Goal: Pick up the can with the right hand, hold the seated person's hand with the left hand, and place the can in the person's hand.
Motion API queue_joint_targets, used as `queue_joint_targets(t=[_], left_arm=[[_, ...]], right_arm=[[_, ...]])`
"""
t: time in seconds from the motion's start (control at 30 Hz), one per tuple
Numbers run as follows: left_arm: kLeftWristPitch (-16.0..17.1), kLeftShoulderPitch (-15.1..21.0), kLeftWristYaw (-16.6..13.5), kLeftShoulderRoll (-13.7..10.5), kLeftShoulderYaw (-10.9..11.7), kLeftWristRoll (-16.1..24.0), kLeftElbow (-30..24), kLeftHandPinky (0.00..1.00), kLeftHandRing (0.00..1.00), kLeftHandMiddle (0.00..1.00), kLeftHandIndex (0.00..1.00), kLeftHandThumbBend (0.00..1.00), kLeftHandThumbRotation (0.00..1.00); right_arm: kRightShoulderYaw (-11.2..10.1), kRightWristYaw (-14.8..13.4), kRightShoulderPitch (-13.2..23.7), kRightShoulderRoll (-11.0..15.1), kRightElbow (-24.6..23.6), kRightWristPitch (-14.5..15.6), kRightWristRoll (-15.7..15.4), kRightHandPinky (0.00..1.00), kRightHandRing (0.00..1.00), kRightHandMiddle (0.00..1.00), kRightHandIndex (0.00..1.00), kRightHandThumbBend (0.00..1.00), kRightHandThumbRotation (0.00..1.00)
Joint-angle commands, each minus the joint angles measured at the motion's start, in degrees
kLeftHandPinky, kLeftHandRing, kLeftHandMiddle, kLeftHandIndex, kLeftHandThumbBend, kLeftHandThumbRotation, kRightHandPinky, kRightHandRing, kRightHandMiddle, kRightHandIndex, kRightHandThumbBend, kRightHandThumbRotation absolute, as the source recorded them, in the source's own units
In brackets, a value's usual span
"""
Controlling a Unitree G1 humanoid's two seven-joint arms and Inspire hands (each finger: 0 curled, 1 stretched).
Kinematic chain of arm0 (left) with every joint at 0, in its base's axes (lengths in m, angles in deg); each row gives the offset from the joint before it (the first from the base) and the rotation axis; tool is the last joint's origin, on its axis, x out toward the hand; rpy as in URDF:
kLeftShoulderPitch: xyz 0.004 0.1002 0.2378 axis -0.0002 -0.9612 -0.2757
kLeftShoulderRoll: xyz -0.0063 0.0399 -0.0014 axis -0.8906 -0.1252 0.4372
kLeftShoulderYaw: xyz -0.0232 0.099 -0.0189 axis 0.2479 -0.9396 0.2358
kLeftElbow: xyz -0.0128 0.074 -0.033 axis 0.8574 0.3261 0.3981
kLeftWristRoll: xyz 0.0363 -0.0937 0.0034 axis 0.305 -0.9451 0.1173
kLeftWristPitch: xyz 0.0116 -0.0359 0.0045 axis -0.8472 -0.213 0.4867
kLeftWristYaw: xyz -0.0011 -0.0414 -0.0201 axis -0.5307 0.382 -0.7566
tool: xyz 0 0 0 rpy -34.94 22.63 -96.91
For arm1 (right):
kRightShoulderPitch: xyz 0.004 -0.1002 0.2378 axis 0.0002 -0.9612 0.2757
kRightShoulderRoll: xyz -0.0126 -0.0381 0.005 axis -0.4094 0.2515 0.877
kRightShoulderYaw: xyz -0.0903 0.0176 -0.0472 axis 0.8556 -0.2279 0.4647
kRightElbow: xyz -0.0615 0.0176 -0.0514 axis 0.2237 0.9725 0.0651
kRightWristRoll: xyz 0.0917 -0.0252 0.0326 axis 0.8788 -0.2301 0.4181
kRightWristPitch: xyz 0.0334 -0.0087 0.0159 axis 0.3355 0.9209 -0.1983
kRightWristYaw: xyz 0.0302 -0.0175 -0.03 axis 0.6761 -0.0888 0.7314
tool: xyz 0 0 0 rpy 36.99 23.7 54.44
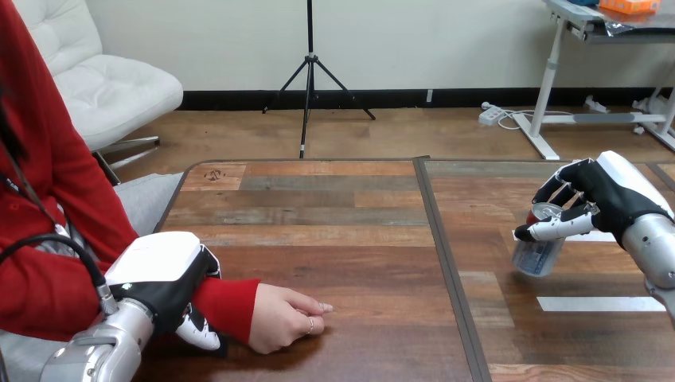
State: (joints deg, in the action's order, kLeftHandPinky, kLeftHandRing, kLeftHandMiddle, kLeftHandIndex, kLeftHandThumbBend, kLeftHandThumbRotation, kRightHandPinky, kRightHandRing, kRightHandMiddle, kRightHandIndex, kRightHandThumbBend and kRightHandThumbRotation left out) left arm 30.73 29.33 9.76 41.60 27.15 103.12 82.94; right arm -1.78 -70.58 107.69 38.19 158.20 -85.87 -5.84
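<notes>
The can (538, 256) is at the right of the frame, about halfway down, in the robot's right hand (598, 197). That hand comes in from the right edge on its silver forearm. Its fingers (562, 193) are curled over the can's silver top and its thumb (557, 229) lies across the upper front of the can, so the hand is closed round it. The can is tilted, with its top leaning toward the upper right and its bluish body hanging below the thumb. I cannot tell whether its base touches the table (334, 231). Just below and to the right of the can a white strip of tape (601, 303) lies flat on the wood.

In the lower left of the frame the robot's left hand (163, 274) sits on the person's wrist, over the red sleeve (229, 302). Its white back faces up, and a finger (200, 333) wraps round the near side of the sleeve, so the hand is closed on the wrist. The person's hand (280, 317) comes out of the cuff just to the right of it. It rests on the table near the bottom edge of the frame, knuckles up, loosely curled, with its fingers pointing to the right.

The can and the person's hand are well apart, with the dark seam (446, 263) that runs down the table between them.
</notes>
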Motion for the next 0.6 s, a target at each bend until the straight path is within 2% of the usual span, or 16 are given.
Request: queue_joint_targets(t=[0.0, 0.13, 0.23, 0.33, 0.43, 0.57], left_arm=[[0.6, 0.6, -0.7, -0.7, 0.4, -2.0, 1.8, 0.31, 0.38, 0.42, 0.39, 0.85, 0.00], [0.9, 0.6, -0.9, -0.6, 0.4, -3.0, 1.8, 0.29, 0.36, 0.40, 0.37, 0.84, 0.00], [0.7, 0.5, -1.4, 0.2, 0.9, -4.5, 1.9, 0.27, 0.34, 0.39, 0.36, 0.85, 0.00], [1.4, 0.7, -2.4, -0.4, 0.1, -4.1, 2.4, 0.25, 0.33, 0.38, 0.36, 0.83, 0.00], [0.9, 0.5, -2.1, 0.6, 0.9, -6.2, 2.0, 0.25, 0.32, 0.37, 0.35, 0.82, 0.00], [0.7, 0.8, -2.3, 0.3, 0.1, -5.6, 2.0, 0.24, 0.32, 0.36, 0.34, 0.81, 0.00]], right_arm=[[-1.3, -0.8, 2.8, 0.8, -2.9, -1.3, 1.2, 0.34, 0.39, 0.45, 0.48, 0.68, 0.00], [-1.4, -0.6, 3.0, 0.6, -2.8, -0.6, 1.3, 0.34, 0.39, 0.45, 0.49, 0.68, 0.00], [-1.2, -1.3, 2.8, 0.7, -2.9, -1.5, 1.0, 0.34, 0.39, 0.45, 0.49, 0.68, 0.00], [-1.3, -0.9, 2.9, 0.6, -2.8, -1.1, 1.2, 0.34, 0.39, 0.45, 0.49, 0.68, 0.00], [-1.3, -1.0, 2.9, 0.5, -2.8, -0.8, 1.2, 0.34, 0.39, 0.45, 0.49, 0.68, 0.00], [-1.4, -0.5, 3.0, 0.5, -2.7, -0.8, 1.4, 0.34, 0.39, 0.45, 0.49, 0.67, 0.00]])
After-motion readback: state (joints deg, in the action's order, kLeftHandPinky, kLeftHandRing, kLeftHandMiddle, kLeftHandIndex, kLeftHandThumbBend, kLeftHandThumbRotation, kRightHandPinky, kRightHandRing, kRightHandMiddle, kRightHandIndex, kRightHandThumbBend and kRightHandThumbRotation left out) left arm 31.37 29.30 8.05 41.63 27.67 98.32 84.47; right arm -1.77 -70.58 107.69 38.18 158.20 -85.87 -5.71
